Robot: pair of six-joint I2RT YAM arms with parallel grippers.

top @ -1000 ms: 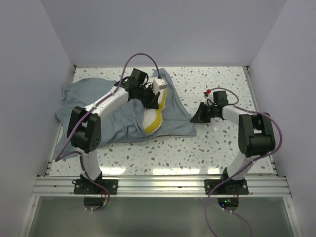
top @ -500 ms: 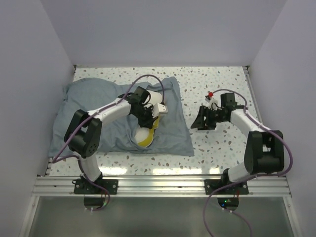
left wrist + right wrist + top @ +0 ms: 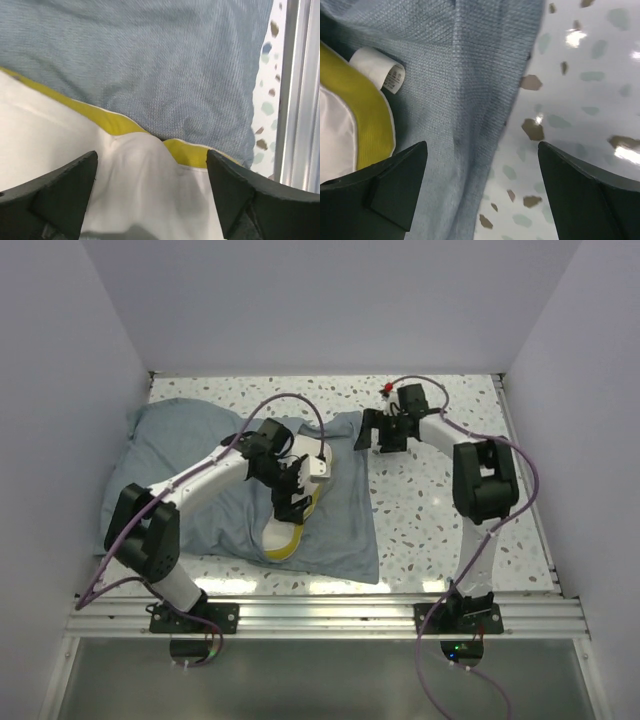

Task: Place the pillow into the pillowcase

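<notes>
The grey-blue pillowcase point(image 3: 200, 510) lies spread over the left half of the table. At its opening the pillow point(image 3: 290, 538) shows a white face and a yellow edge; the rest of it is hidden inside. My left gripper point(image 3: 291, 506) hovers over that exposed end, open. In the left wrist view the white pillow point(image 3: 145, 190) bulges between the parted fingers point(image 3: 60, 195), with the pillowcase point(image 3: 150, 65) beyond. My right gripper point(image 3: 373, 436) is open at the pillowcase's far right corner. In the right wrist view the cloth's edge point(image 3: 470, 125) runs between its jaws, beside the pillow's yellow edge point(image 3: 367, 117).
A white care label point(image 3: 377, 72) pokes out beside the yellow edge. Bare speckled table point(image 3: 440, 510) lies right of the cloth. An aluminium rail point(image 3: 320, 615) runs along the near edge and shows in the left wrist view point(image 3: 300, 100). Plain walls close the left, far and right sides.
Both grippers have opened. The left one slid toward the near edge along the pillow. The right arm swung from mid-right to the pillowcase's far right corner. The cloth lies flatter.
</notes>
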